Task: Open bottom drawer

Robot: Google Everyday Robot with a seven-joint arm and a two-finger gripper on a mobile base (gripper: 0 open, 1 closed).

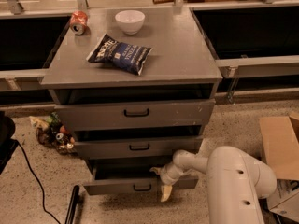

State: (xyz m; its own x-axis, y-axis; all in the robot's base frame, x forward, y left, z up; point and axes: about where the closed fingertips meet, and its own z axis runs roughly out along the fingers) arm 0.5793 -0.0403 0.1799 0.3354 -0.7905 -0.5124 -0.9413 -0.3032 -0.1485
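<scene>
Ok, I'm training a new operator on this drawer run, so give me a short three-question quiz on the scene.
1. True or false: the bowl sits on the cabinet top.
2. Which item lies nearest the top's front edge? A) can B) chip bag C) bowl
3. Fill in: the gripper is at the front of the ___ drawer, just right of its handle.

Key: 1 true; 2 B; 3 bottom drawer.

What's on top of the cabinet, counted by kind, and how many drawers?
Soda can: 1
White bowl: 1
Chip bag: 1
Drawers: 3 (top drawer, middle drawer, bottom drawer)
Total: 6
The gripper is at the bottom drawer's front, right of centre.
</scene>
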